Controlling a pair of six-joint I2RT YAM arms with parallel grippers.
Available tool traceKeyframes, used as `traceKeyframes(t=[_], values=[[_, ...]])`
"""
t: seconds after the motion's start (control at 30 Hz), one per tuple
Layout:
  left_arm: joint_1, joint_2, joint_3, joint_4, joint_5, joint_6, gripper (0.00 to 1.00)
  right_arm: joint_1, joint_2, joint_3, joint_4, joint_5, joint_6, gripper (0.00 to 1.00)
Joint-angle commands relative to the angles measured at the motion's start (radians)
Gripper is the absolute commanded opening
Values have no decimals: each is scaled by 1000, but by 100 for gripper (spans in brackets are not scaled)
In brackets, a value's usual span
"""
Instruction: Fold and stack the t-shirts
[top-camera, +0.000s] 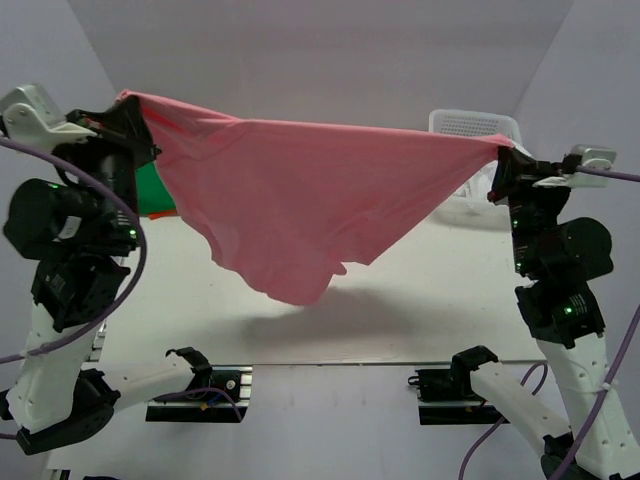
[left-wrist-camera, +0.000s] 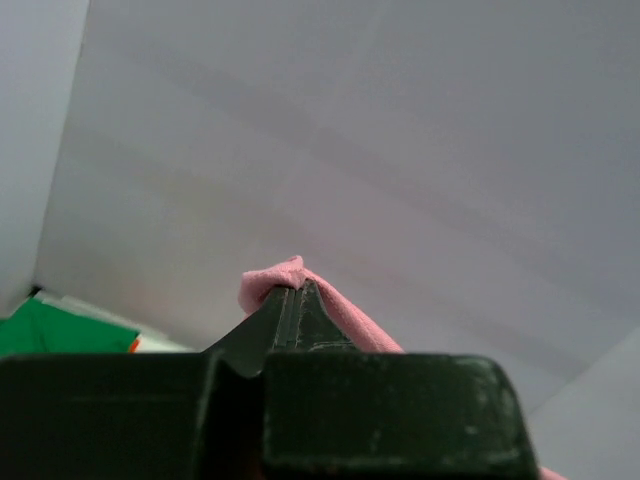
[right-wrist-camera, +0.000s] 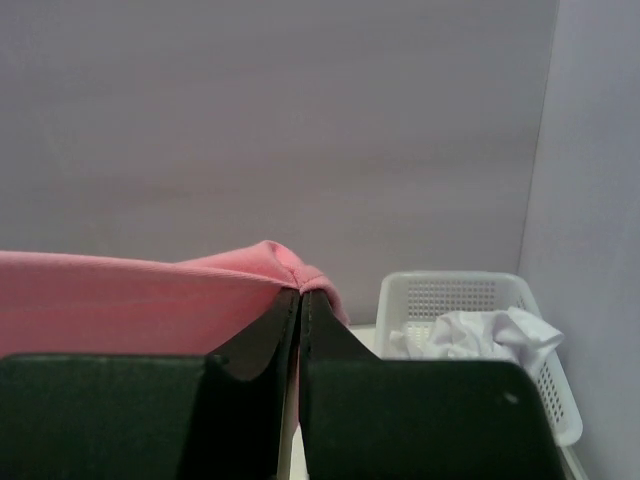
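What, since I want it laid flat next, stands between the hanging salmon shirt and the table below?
Nothing visible. The salmon t-shirt hangs between the left pincer and right pincer over bare table. The green t-shirt lies at the far left and the white basket at the far right, both aside.

I find no writing, label, brand, number or sign that I can read in any of my three views.
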Motion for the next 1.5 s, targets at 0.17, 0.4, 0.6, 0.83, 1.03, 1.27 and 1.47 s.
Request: traceKeyframes(t=[0.17,0.4,0.6,0.83,1.03,1.27,1.47], values=[[3,163,144,60,8,113,0,-2,38,57,19,-19,-29,0],[46,507,34,287,-208,288,0,-6,239,-38,34,40,38,0],[248,884,179,-62,-65,-67,0,-30,611,-80,50,-2,167,0],[358,1359,569,-259,119,-142,100,-50,1055,215,-174,-88,206,62],[370,1155,312,-145,252,-152,100,-45,965,109,-128,-293,186,90],[351,872,-82,-205,474,-238,100,-50,750,-150,-120,-346,251,90],[321,633,-513,-127,833,-332,100,-53,661,-273,-171,-385,290,90]])
